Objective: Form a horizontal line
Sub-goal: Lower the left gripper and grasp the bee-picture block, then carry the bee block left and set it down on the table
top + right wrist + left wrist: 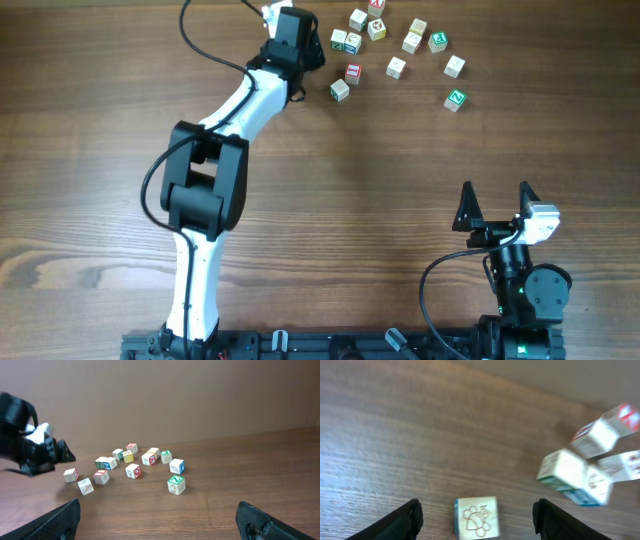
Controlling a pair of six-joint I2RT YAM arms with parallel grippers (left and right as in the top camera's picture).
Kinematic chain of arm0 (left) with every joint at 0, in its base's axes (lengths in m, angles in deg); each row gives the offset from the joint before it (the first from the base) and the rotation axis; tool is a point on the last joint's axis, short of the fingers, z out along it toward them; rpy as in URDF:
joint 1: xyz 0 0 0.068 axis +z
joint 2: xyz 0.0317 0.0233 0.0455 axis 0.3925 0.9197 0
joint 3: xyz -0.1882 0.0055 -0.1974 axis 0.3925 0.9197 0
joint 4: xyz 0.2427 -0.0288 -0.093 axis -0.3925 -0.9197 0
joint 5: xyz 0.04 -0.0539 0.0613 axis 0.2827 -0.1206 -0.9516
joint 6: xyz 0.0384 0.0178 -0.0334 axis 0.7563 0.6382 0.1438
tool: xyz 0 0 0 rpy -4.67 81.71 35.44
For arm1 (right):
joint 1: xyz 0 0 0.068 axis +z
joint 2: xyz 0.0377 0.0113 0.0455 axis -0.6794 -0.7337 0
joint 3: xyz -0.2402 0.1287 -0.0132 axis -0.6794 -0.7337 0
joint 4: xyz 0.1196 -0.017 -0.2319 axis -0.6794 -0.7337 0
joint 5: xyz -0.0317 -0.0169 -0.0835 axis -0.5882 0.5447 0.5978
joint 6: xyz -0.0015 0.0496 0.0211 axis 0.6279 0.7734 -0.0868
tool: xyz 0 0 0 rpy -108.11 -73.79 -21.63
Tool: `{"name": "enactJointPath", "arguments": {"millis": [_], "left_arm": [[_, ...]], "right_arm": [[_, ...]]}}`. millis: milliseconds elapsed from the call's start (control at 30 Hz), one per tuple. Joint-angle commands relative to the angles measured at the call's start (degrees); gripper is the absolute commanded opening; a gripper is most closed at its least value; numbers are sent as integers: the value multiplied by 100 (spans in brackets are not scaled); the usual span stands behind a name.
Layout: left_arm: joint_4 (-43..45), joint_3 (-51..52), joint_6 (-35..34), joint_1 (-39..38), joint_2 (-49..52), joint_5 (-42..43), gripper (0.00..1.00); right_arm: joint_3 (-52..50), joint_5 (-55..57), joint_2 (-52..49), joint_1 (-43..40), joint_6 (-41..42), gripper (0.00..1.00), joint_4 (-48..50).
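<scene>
Several small pale wooden letter cubes lie scattered near the back of the table. Two of them touch side by side as a short row [345,42], with green and blue marks; this pair also shows in the right wrist view [105,463]. No longer row shows. My left gripper [308,55] is open just left of the pair. In the left wrist view its fingers [477,508] straddle a cube with an engraved picture [476,519] without touching it. My right gripper [496,200] is open and empty near the front, as its wrist view shows [157,510].
Loose cubes lie nearby: a plain one [340,90], a red-topped one [352,72], a green Z cube [455,99] and several more toward the back edge [412,41]. In the left wrist view, blurred cubes [562,470] cluster at the right.
</scene>
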Motion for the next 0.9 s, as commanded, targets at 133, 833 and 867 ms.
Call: {"name": "enactJointPath", "arguments": {"millis": [133,833,867], "left_arm": [[85,-31,50,24,640,120,90],[-450,-33,951,11,4,-57,25],[-509,-33,951,4,-136,-57,25]], "right_arm": [[-7,-92,20,22,-103,100,37],[-7,-92,20,22,-103,100,35],[-7,-92,20,22,-103,100,37]]}}
